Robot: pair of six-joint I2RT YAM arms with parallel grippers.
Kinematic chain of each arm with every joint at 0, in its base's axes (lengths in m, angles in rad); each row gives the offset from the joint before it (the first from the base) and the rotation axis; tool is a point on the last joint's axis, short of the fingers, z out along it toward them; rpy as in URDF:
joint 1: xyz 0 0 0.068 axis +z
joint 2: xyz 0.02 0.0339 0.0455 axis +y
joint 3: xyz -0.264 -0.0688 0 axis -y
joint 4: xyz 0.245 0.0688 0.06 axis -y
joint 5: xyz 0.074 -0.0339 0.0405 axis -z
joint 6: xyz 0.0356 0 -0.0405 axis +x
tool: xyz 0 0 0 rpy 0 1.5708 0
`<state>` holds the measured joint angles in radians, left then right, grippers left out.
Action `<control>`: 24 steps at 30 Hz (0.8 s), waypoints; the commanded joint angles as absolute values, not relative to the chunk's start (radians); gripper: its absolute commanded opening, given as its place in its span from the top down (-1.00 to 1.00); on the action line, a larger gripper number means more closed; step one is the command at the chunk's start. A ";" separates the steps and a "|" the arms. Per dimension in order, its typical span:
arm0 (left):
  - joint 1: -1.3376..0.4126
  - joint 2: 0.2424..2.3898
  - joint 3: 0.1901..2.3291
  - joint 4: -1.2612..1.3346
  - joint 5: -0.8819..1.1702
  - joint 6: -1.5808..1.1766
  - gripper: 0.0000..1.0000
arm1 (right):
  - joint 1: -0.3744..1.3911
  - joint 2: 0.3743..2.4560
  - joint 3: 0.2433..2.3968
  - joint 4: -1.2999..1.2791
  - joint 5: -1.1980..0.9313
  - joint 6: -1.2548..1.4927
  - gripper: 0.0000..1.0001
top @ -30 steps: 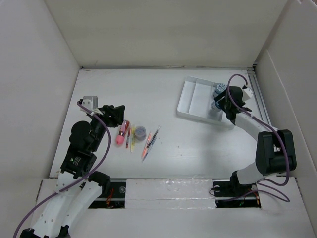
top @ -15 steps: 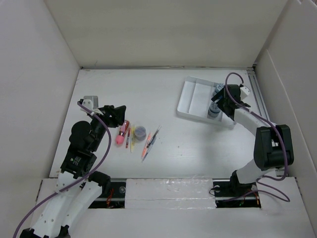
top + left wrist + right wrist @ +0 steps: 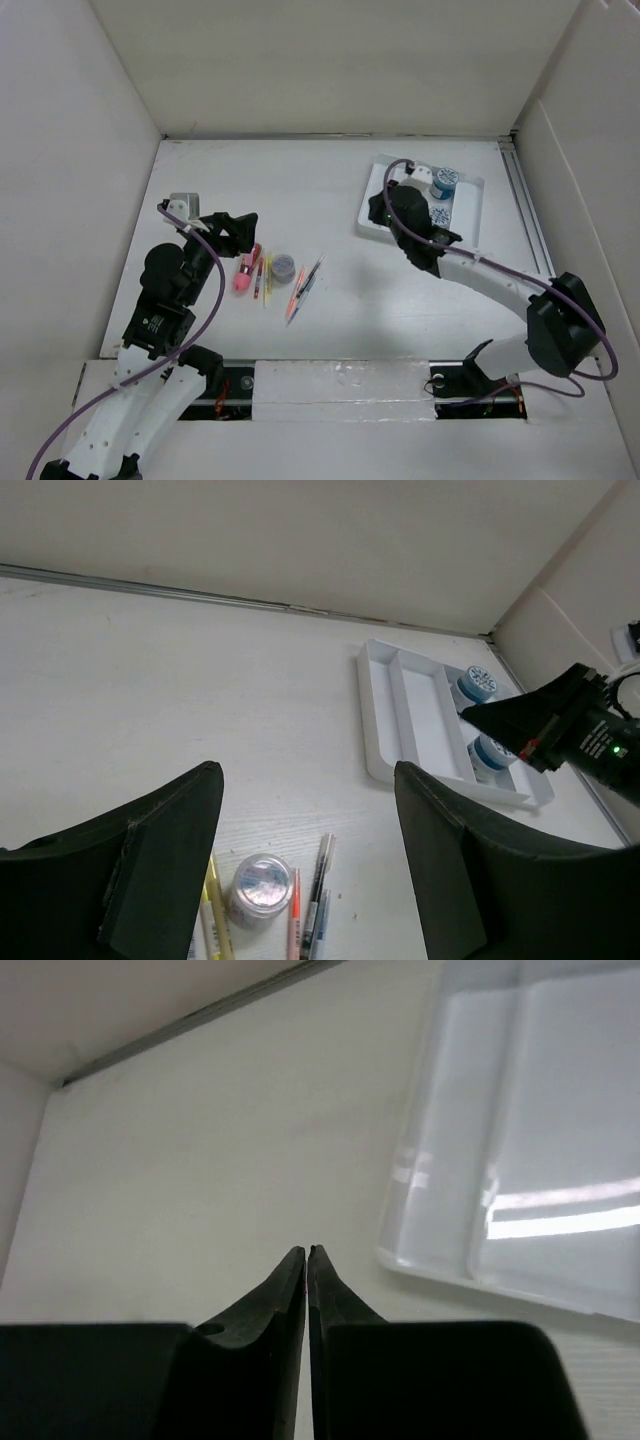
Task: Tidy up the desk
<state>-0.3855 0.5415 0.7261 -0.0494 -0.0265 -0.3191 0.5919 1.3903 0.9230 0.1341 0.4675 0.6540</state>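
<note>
The white desk (image 3: 300,185) carries a loose cluster at its left: a pink tube (image 3: 243,276), a yellow pen (image 3: 265,281), a small clear jar (image 3: 283,267) and orange and dark pens (image 3: 304,285). My left gripper (image 3: 236,229) hovers just behind them, open wide with nothing between its fingers; its wrist view shows the jar (image 3: 258,885) and pens (image 3: 318,885) below the gripper (image 3: 308,772). My right gripper (image 3: 374,208) is shut and empty at the left edge of the white tray (image 3: 400,190). Its tips (image 3: 306,1252) meet above bare desk beside the tray (image 3: 520,1130).
Two blue-capped jars (image 3: 445,181) (image 3: 440,215) stand in the tray's right compartment, also seen as jars (image 3: 477,683) (image 3: 490,752) in the left wrist view. Tall white walls (image 3: 330,70) enclose the desk on three sides. The right arm (image 3: 470,270) stretches diagonally across the right half.
My right gripper left the tray's right compartment, swung left to the tray's left edge and shut empty. Both blue-capped jars now show in the tray. The left jaws opened wider.
</note>
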 commanded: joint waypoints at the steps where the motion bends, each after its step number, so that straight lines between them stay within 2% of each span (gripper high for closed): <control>1: -0.387 0.545 0.738 -0.006 -0.008 -0.311 -0.31 | 0.717 1.454 0.952 0.251 0.373 0.575 0.82; 4: -0.387 0.540 0.738 -0.008 -0.024 -0.311 -0.31 | 0.819 1.537 1.009 0.244 0.477 0.499 0.70; 5: -0.387 0.545 0.738 -0.008 -0.026 -0.311 -0.31 | 0.853 1.554 1.028 0.227 0.451 0.471 0.51; 6: -0.387 0.548 0.741 -0.009 -0.023 -0.311 -0.31 | 0.865 1.587 1.044 0.219 0.333 0.418 0.05; 9: -0.387 0.545 0.741 -0.006 -0.017 -0.311 -0.31 | 0.928 1.656 1.113 0.163 0.099 0.355 -0.61; 12: -0.387 0.551 0.742 -0.008 -0.021 -0.311 -0.31 | 0.989 1.706 1.154 0.144 0.022 0.347 -0.85; 24: -0.387 0.548 0.741 -0.008 -0.012 -0.307 -0.31 | 1.026 1.962 1.336 0.089 0.167 0.351 -0.89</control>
<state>-0.3855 0.5461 0.7261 -0.0490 -0.0246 -0.3161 1.0325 1.9320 1.2709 0.1112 0.1062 0.3603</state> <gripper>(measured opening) 0.654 0.948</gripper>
